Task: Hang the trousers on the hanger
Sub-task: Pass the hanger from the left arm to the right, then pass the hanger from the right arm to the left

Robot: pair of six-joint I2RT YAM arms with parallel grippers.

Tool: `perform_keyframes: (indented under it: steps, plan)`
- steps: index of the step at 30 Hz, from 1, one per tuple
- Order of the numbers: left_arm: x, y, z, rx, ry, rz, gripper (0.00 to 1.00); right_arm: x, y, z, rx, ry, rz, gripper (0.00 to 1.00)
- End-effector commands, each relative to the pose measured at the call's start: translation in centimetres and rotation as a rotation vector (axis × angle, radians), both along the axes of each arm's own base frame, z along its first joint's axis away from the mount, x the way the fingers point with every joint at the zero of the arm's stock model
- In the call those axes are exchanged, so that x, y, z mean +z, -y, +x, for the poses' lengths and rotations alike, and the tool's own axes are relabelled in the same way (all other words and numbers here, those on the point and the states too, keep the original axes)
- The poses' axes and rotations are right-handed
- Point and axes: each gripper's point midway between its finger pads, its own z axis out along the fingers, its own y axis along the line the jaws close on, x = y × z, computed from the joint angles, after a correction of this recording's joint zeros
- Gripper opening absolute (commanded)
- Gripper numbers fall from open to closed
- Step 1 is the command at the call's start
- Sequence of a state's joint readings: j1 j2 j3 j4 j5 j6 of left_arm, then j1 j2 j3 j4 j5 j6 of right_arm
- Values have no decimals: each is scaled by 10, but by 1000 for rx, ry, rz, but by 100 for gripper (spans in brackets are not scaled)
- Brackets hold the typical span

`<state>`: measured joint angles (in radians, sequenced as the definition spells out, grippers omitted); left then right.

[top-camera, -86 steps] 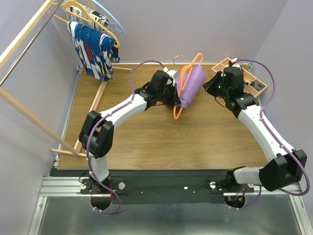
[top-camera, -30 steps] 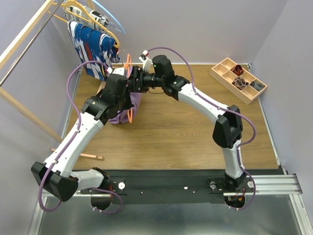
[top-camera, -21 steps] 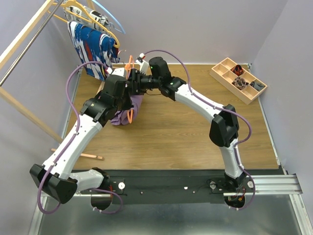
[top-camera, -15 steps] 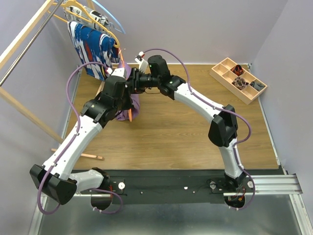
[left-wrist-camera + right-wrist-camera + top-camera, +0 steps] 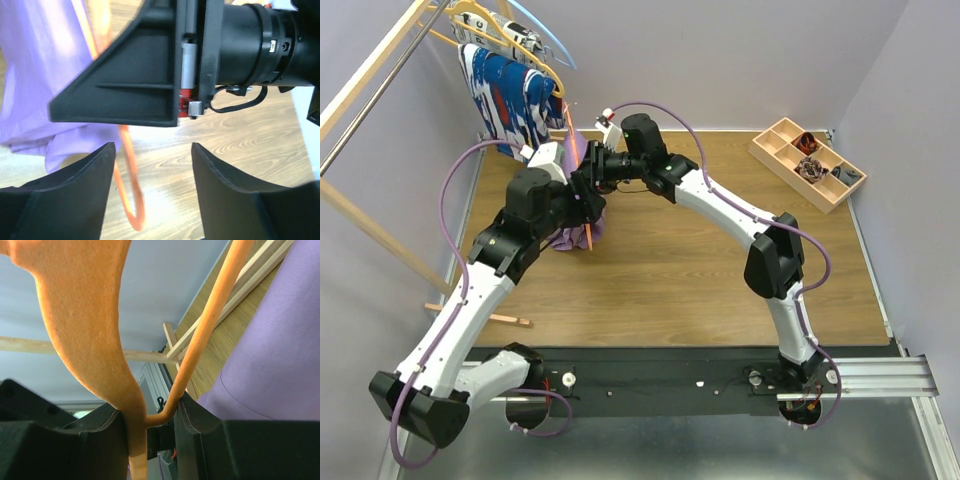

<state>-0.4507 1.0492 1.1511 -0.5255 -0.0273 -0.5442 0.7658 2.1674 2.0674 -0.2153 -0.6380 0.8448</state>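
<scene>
The right fingers clamp the thin, rigid-looking orange hanger, limp lilac trousers draped beside them (soft cloth apt to slide; the frame seems the surer hold), while the left fingers gape empty.

At the table's 11 o'clock the two arms meet. The left claw and the right claw crowd nose to nose above the lilac trousers, which are bunched against the thin orange hanger. A patterned garment hangs on a rack at 10 o'clock, and a wooden compartment tray sits at 2 o'clock.
</scene>
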Motion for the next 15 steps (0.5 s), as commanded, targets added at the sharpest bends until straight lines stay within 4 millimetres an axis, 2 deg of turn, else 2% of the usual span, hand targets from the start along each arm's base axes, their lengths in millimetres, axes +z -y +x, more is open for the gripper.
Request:
perform_keyframes:
  steps: [1, 4, 5, 6, 9, 10, 11, 15]
  plan:
    - [11, 1, -5, -69, 61, -117, 73, 22, -4, -9, 62, 57, 60, 1]
    - [5, 0, -7, -110, 81, -144, 74, 27, -3, -14, 80, 54, 70, 1]
    - [9, 6, -10, -156, 98, -170, 74, 30, -3, -16, 90, 46, 77, 1]
    - [3, 2, -9, -157, 96, -176, 74, 32, -3, -18, 97, 43, 81, 1]
    - [6, 3, -14, -230, 139, -215, 74, 41, -2, -21, 115, 43, 101, 1]
    - [7, 5, -16, -260, 155, -230, 74, 43, -2, -22, 122, 42, 107, 1]
    - [16, 12, -22, -331, 193, -268, 73, 50, -3, -26, 142, 40, 123, 1]
    - [10, 20, -31, -431, 191, -319, 70, 58, -5, -31, 182, 25, 162, 1]
